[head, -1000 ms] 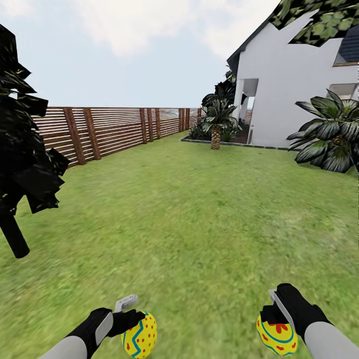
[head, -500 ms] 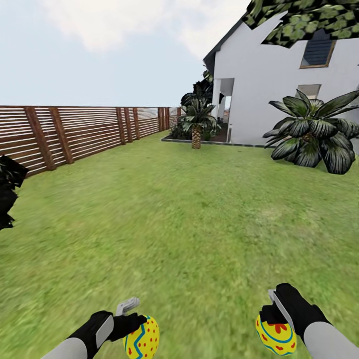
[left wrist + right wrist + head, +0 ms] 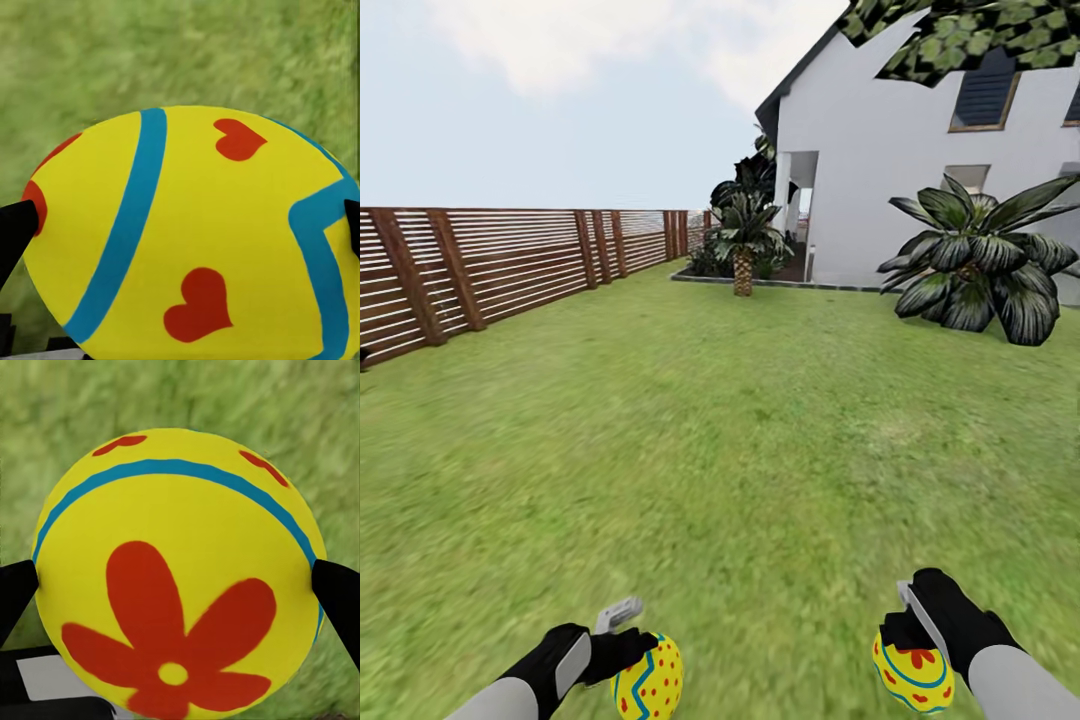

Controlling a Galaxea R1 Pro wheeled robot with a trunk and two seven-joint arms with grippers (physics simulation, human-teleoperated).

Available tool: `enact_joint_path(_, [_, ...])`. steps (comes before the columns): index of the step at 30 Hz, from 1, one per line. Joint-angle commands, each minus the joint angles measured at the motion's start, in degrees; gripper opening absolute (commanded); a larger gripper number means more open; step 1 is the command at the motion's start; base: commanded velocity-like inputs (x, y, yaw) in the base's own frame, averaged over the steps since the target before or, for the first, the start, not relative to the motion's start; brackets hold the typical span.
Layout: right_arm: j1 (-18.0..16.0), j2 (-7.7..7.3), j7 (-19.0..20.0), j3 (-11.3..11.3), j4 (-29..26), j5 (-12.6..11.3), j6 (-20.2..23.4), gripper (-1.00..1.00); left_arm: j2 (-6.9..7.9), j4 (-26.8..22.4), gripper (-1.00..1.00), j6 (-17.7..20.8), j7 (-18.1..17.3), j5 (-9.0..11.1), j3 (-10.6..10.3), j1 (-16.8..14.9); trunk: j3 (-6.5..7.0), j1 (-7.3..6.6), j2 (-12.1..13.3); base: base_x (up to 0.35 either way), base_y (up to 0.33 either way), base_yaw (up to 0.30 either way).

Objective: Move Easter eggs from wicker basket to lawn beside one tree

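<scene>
While over the lawn (image 3: 740, 440), left end effector (image 3: 632, 655) gripping one Easter egg (image 3: 648, 682), right end effector (image 3: 905, 640) gripping another egg (image 3: 912, 675).

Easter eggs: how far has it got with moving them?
Two are out of the basket: the left gripper holds one egg, the right gripper another egg, both above the lawn. Still left: placing them beside a tree, and the third egg.

Both Easter eggs (image 3: 649, 682) (image 3: 913, 675) are yellow with blue bands and red marks. The lawn (image 3: 740, 430) is mottled green, the fence (image 3: 510, 265) brown-slatted.
</scene>
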Motion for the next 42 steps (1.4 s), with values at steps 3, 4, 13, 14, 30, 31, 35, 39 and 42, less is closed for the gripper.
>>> enact_joint_path(3, [-0.03, -0.01, 0.50, 0.01, -0.02, 0.55, 0.26, -1.00, -0.11, -0.15, -1.00, 0.46, 0.06, 0.58, 0.16, -0.03, -0.09, 0.04, -0.03, 0.338, 0.000, -0.007])
enact_joint_path(4, [-0.03, -0.01, 0.50, 0.01, 0.00, 0.55, 0.26, -1.00, -0.15, -0.13, -1.00, 0.48, 0.06, 0.58, 0.16, -0.03, -0.09, 0.04, -0.03, 0.338, 0.000, -0.001])
enact_joint_path(13, [-0.02, -0.01, 0.50, 0.01, 0.01, 0.55, 0.26, -1.00, -0.29, -0.10, -1.00, 0.49, 0.06, 0.58, 0.17, -0.05, -0.10, 0.04, -0.03, 0.338, 0.000, 0.000])
enact_joint_path(14, [-0.01, -0.04, 0.50, 0.01, 0.01, 0.55, 0.26, -1.00, -0.28, -0.10, -1.00, 0.49, 0.06, 0.58, 0.16, -0.02, -0.10, 0.04, -0.03, 0.338, 0.000, 0.000])
enact_joint_path(30, [-0.03, -0.02, 0.47, 0.08, -0.02, 0.40, 0.32, -1.00, -0.29, -0.10, -1.00, 0.49, 0.05, 0.58, 0.15, 0.00, 0.12, 0.04, -0.03, 0.338, 0.000, 0.009])
enact_joint_path(31, [-0.01, 0.02, 0.43, 0.09, 0.00, 0.47, 0.34, -1.00, -0.29, -0.10, -1.00, 0.49, 0.03, 0.58, 0.15, 0.00, 0.21, 0.04, -0.03, 0.338, 0.000, 0.072])
enact_joint_path(35, [-0.03, -0.01, 0.41, 0.06, 0.00, 0.54, 0.34, -1.00, -0.21, -0.10, -1.00, 0.49, 0.05, 0.58, 0.16, -0.05, 0.56, 0.04, -0.03, 0.338, 0.000, 0.076])
enact_joint_path(39, [-0.02, -0.03, 0.41, 0.01, -0.02, 0.48, 0.34, -1.00, -0.28, -0.10, -1.00, 0.49, 0.06, 0.58, 0.15, -0.02, 0.91, 0.04, -0.03, 0.338, 0.000, 0.077])
enact_joint_path(42, [-0.01, -0.09, 0.41, 0.01, -0.02, 0.46, 0.34, -1.00, -0.29, -0.10, -1.00, 0.49, 0.05, 0.58, 0.15, -0.01, 1.17, 0.04, -0.03, 0.338, 0.000, 0.077])
